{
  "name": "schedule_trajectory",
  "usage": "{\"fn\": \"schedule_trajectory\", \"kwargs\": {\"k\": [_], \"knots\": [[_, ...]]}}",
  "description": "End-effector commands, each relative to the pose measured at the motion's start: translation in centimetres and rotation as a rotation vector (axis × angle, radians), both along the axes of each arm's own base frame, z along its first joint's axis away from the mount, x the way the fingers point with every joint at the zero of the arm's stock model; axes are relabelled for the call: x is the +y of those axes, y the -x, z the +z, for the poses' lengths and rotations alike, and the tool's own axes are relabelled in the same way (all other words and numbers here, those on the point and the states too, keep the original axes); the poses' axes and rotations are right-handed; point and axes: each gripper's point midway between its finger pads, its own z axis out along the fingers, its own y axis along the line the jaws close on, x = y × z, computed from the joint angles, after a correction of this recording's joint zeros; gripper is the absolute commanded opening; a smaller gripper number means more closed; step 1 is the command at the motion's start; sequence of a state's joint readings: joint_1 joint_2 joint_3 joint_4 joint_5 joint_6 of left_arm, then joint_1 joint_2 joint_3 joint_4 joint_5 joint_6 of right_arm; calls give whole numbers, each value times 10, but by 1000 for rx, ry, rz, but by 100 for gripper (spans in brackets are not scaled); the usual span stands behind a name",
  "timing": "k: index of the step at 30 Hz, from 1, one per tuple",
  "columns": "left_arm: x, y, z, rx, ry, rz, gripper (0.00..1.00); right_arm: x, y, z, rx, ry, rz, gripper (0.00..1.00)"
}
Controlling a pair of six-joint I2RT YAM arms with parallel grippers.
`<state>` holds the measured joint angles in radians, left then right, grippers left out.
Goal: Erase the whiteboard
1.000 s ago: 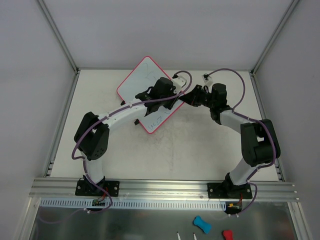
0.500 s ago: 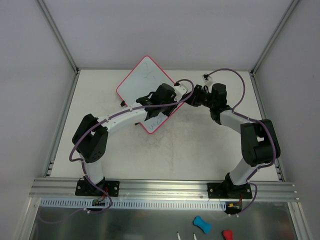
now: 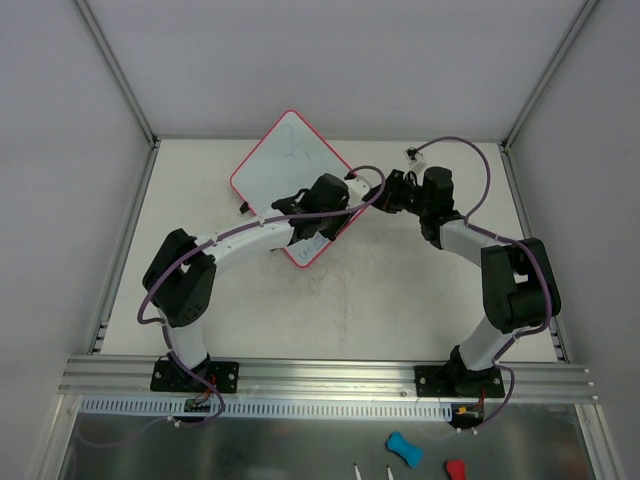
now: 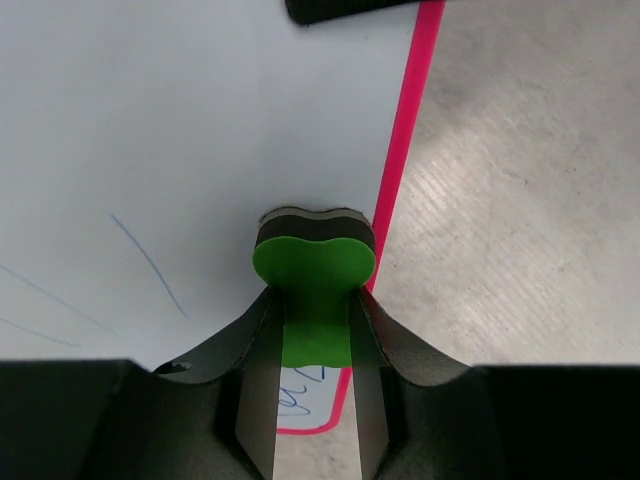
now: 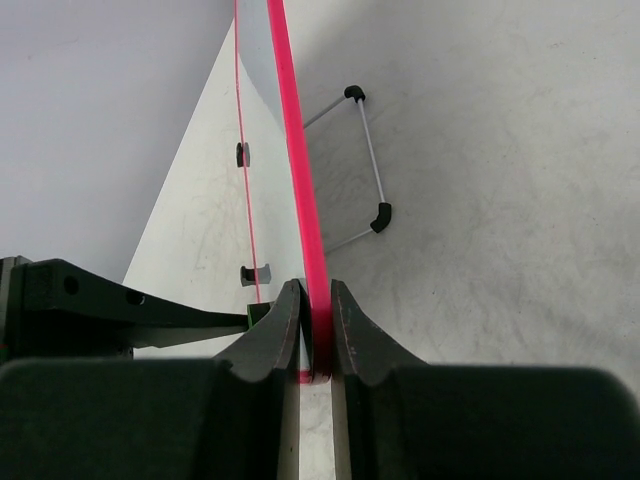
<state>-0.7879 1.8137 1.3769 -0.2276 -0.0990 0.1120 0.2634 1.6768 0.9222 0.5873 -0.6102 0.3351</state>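
The whiteboard [image 3: 270, 175] lies cornerwise on the table, white with a red-pink rim [image 4: 405, 170]. Faint blue strokes remain near its far corner [image 3: 296, 140], beside the eraser [image 4: 150, 265] and at the near corner [image 4: 300, 400]. My left gripper [image 3: 340, 205] [image 4: 315, 300] is shut on the green eraser [image 4: 314, 270], whose dark felt side presses on the board just inside the right rim. My right gripper [image 3: 373, 196] [image 5: 316, 300] is shut on the board's rim [image 5: 295, 150] at its right corner. Two black clips [image 5: 243, 153] sit on the near-left edge.
A wire stand [image 5: 365, 170] juts from the board's back over the table [image 3: 400, 290]. The enclosure's walls and frame posts [image 3: 115, 70] close in the table on three sides. A blue [image 3: 403, 448] and a red [image 3: 455, 470] bone-shaped piece lie on the metal shelf in front of the arm bases.
My left gripper has dragged the eraser toward the board's near corner, and the writing there still shows. The board has shifted slightly left. The right gripper keeps its grip.
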Motion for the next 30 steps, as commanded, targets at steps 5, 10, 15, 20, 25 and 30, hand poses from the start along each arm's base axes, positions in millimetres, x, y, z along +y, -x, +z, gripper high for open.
{"fn": "schedule_trajectory", "kwargs": {"k": [5, 10, 15, 20, 25, 30], "knots": [[81, 29, -81, 226, -247, 184, 0, 26, 12, 23, -106, 7, 98, 0], [102, 5, -56, 174, -189, 331, 0, 25, 11, 24, -108, 7, 94, 0], [112, -19, -35, 133, -128, 427, 0, 25, 11, 25, -109, 5, 92, 0], [115, -41, -24, 147, 19, 500, 0, 25, 11, 26, -110, 5, 93, 0], [135, -67, -20, 211, 215, 582, 0, 25, 12, 26, -111, 5, 95, 0], [143, -78, -28, 270, 349, 597, 0, 25, 12, 26, -111, 5, 95, 0]]}}
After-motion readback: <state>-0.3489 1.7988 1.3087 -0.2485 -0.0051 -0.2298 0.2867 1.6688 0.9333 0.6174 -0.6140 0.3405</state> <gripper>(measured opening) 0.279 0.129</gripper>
